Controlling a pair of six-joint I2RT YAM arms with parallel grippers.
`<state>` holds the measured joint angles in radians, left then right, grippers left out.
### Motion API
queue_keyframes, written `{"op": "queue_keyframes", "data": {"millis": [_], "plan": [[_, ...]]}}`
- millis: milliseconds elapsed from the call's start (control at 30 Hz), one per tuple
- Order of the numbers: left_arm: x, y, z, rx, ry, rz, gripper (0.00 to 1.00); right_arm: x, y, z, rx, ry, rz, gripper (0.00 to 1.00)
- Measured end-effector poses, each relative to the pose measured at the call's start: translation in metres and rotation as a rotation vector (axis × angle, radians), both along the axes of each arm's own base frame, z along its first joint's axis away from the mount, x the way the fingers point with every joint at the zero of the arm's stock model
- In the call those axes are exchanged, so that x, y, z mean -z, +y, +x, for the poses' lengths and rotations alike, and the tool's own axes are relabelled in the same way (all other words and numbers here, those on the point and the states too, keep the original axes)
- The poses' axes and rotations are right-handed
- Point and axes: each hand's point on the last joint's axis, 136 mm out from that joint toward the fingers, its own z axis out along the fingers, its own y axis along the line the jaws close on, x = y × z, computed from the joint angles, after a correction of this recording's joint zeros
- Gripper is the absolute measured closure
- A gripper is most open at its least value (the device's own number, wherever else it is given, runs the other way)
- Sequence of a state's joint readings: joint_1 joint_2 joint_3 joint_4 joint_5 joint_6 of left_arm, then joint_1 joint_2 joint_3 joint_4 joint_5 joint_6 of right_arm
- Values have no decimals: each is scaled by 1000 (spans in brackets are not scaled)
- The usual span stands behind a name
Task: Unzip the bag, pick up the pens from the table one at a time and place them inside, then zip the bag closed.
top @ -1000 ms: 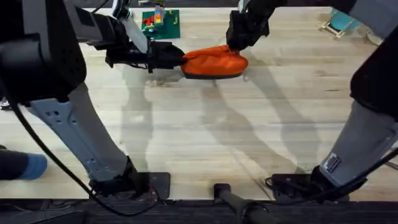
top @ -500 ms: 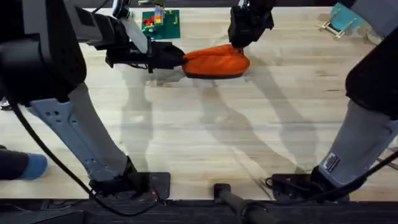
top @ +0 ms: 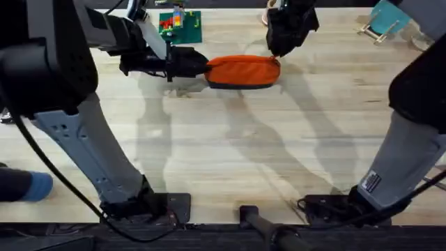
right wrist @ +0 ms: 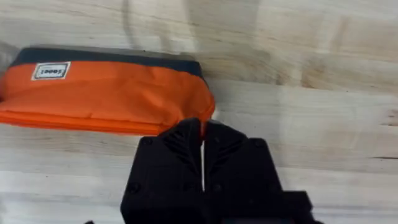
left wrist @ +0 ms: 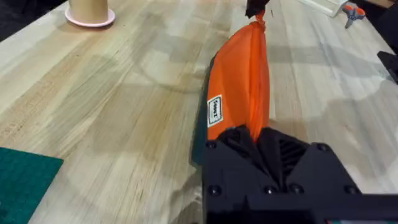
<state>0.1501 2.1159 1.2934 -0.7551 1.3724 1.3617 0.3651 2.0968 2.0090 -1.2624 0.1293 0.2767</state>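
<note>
Two black grippers, left (left wrist: 264, 140) and right (right wrist: 202, 134), pinch opposite ends of our orange fabric pouch (top: 242, 70) lying on the light-wood table (top: 230, 146); pulling harder, we risk the zipper tab slipping free.

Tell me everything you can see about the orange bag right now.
The bag is an oblong orange fabric pouch with a dark bottom edge and a small white label on its side. It lies stretched lengthwise on the table, far from the arm bases. The left gripper is clamped on one end; the right gripper is shut on an orange bit at the opposite end, probably the zipper pull.
</note>
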Motion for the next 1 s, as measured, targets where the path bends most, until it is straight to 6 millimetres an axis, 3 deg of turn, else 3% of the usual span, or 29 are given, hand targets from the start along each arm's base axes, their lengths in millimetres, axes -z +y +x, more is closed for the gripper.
{"op": "queue_keyframes", "data": {"millis": [300, 867, 1000], "plan": [[0, 0, 0, 0, 0, 0, 959, 1, -12, 1, 68, 47, 111, 970], [0, 0, 0, 0, 0, 0, 959, 1, -12, 2, 25, 46, 113, 968], [0, 0, 0, 0, 0, 0, 959, 10, -16, -2, 36, 76, 121, 967]]}}
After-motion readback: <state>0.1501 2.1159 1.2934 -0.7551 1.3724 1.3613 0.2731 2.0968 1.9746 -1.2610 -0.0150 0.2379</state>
